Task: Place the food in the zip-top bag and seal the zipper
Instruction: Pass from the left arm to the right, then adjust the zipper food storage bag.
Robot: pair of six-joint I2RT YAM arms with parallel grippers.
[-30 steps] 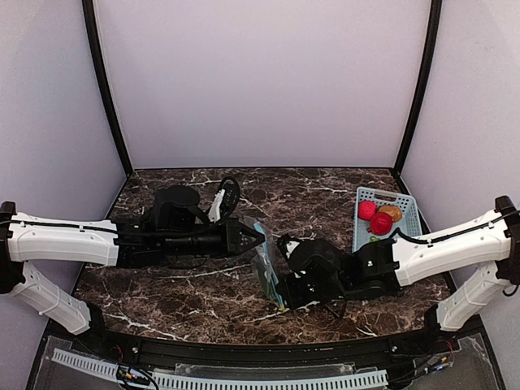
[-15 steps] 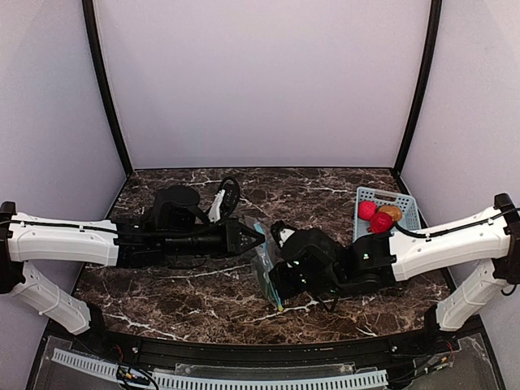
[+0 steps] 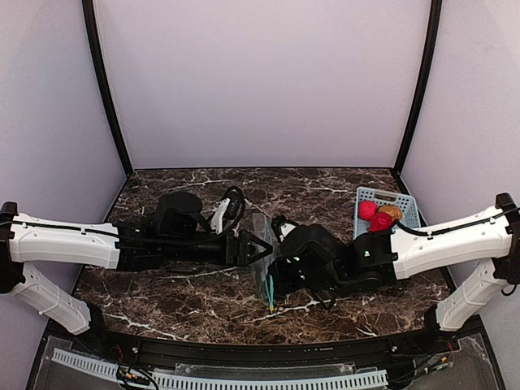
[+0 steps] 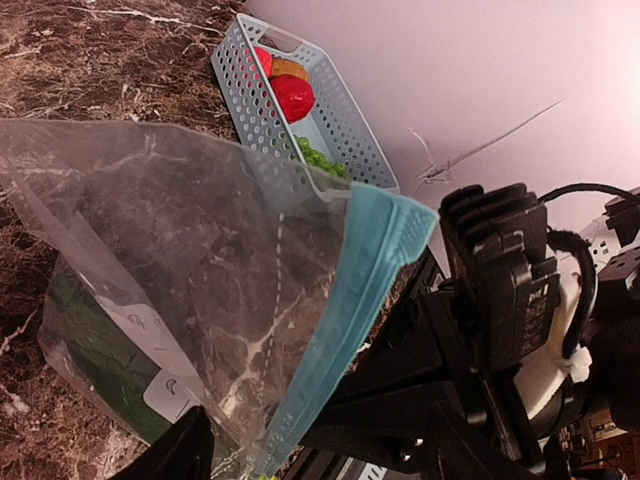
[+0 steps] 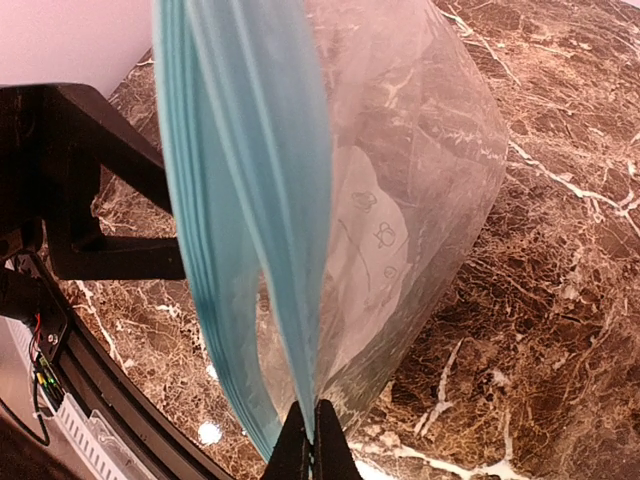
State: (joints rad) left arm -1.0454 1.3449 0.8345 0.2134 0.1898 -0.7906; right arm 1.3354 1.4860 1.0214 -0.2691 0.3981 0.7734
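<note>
- R end effector pinched shut on zipper; zip-top bag still hangs mid-desk.
- L end effector at bag's mouth, grip: can't tell.
- Food in basket, so no loading yet.

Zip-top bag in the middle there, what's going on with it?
The clear zip-top bag is held up on edge between the two arms. The right claw is pinched shut on its teal zipper. The left claw is at the bag's other side, but its grip cannot be made out. The food lies in the light-blue basket at the far right, so nothing is loaded or sealed yet.
</note>
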